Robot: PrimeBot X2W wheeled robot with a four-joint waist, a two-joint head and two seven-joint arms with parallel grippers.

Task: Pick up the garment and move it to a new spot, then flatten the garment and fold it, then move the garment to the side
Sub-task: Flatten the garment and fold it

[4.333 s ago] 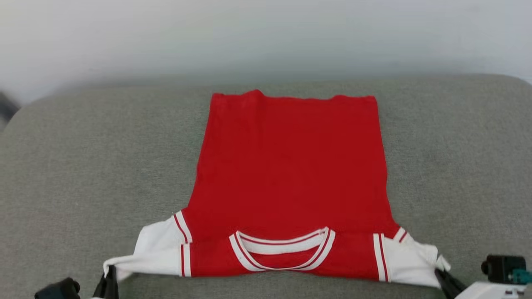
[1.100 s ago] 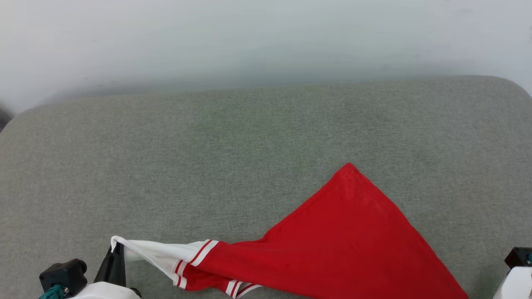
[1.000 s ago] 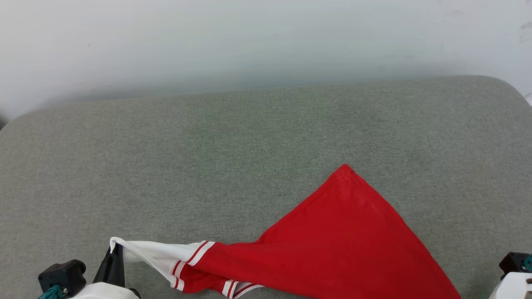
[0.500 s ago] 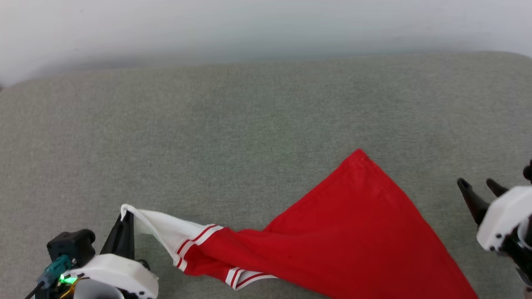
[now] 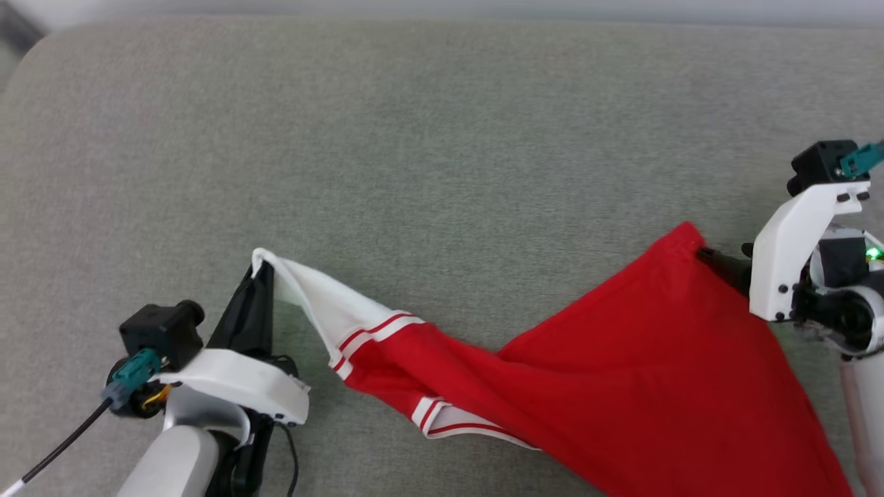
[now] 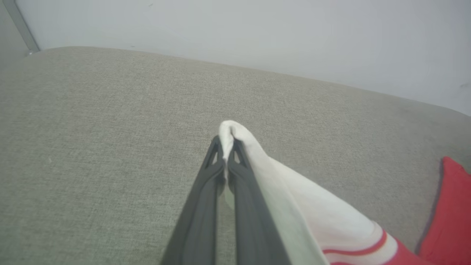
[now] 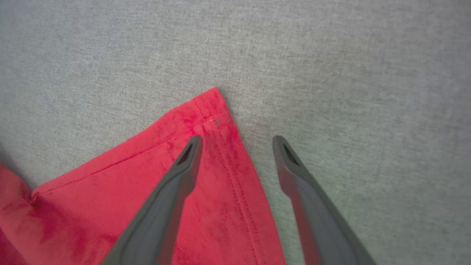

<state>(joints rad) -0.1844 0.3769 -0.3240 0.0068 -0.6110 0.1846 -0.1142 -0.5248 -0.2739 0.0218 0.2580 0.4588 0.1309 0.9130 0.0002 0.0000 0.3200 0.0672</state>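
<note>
The garment [image 5: 621,373] is a red shirt with a white, red-striped sleeve, lying twisted and bunched across the grey cushion. My left gripper [image 5: 261,276] is shut on the tip of the white sleeve [image 6: 312,213] and holds it just above the surface; the left wrist view shows its fingers [image 6: 226,147] pinched on the cloth. My right gripper [image 5: 715,262] sits at the garment's far red hem corner [image 5: 687,235]. In the right wrist view it [image 7: 237,141] stands open, one finger over the red cloth [image 7: 92,206] and the other over bare cushion.
A wide grey fabric cushion [image 5: 442,138] carries everything, with open room behind and left of the garment. Its rounded back-left corner [image 5: 41,48] meets a pale wall [image 6: 257,29]. The left arm's cable [image 5: 62,442] trails at the lower left.
The head camera has tilted down. My right gripper has opened and reached the red hem corner. The left gripper still grips the sleeve.
</note>
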